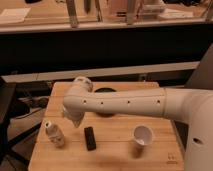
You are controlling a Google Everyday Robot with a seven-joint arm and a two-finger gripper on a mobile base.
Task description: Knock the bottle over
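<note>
The gripper [75, 119], jaw state impossible to tell, hangs just right of and above the upright bottle [53, 133].

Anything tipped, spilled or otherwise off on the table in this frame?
Nothing stands out. The bottle stands upright near the table's left edge, the white cup sits upright and the black object lies flat, with no spill. The gripper hangs just right of the bottle.

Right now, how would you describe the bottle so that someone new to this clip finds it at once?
Start at the wooden table and go to its front-left part, left of the black block. The bottle stands there, just below-left of the gripper at the arm's bent end. Unlike the white cup on the right, it is narrow and beige with a pale label.
</note>
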